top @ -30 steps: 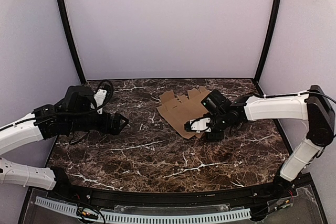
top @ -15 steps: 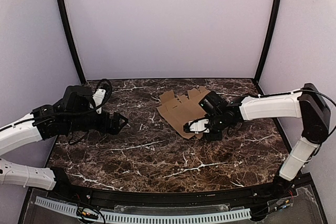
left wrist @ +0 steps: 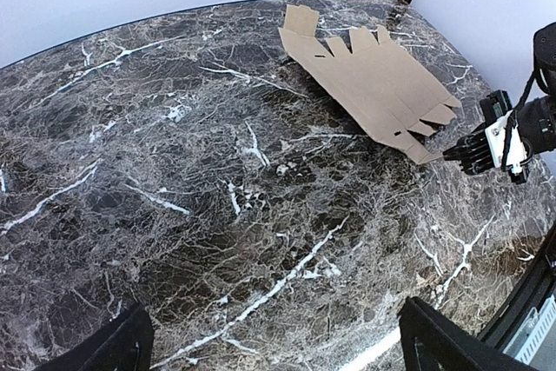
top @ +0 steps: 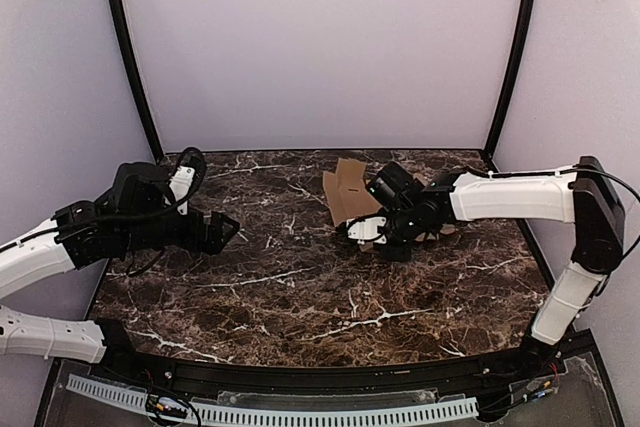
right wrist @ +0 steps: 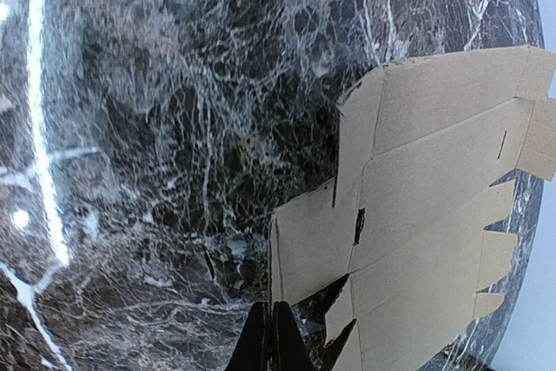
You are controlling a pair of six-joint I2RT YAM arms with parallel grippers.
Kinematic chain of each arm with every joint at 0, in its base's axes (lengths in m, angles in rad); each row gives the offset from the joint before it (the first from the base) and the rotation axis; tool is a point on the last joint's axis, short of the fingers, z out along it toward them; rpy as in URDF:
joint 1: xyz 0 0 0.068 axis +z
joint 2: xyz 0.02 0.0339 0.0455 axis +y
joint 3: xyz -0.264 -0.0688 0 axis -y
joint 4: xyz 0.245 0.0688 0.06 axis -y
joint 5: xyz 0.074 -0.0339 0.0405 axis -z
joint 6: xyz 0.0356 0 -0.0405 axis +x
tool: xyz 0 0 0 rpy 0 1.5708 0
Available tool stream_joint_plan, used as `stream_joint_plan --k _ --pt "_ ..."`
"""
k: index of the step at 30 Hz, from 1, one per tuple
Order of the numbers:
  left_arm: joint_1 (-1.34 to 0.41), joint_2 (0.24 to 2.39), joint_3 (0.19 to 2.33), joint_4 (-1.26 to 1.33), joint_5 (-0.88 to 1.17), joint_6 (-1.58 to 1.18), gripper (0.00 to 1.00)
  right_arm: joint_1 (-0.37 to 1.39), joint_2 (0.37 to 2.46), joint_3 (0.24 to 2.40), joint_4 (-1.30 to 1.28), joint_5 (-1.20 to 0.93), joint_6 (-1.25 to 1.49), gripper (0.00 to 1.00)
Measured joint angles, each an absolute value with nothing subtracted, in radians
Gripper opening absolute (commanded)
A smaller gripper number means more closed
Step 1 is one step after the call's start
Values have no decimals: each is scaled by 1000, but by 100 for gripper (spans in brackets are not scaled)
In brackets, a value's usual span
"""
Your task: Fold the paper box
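Dark marbled table (top: 300,292) fills the booth. Toward its far right the paper box (top: 347,192) lies flat-unfolded and tilted. Its near flap is raised and pinched between the right fingers (top: 362,232). The left fingers (left wrist: 447,345) hang spread wide, well apart from it.

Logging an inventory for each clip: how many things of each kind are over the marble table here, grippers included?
paper box, flat brown cardboard: 1
grippers: 2 (left gripper, open and apart from the box; right gripper, shut on a near corner of the box)
Total: 3
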State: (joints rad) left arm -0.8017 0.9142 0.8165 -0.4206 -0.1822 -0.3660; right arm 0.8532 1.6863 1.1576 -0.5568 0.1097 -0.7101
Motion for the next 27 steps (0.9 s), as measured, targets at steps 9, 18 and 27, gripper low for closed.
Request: stream_joint_plan --k 9,18,27 --pt "-802 881 817 -441 -199 -366 100 930 1838 1407 -672 67 -443 0" --pt "-802 843 818 -484 -250 -379 100 945 1982 1621 -771 -116 -133 0" --pt "-802 843 841 -512 -258 -393 100 995 2064 1737 -786 -239 121 0"
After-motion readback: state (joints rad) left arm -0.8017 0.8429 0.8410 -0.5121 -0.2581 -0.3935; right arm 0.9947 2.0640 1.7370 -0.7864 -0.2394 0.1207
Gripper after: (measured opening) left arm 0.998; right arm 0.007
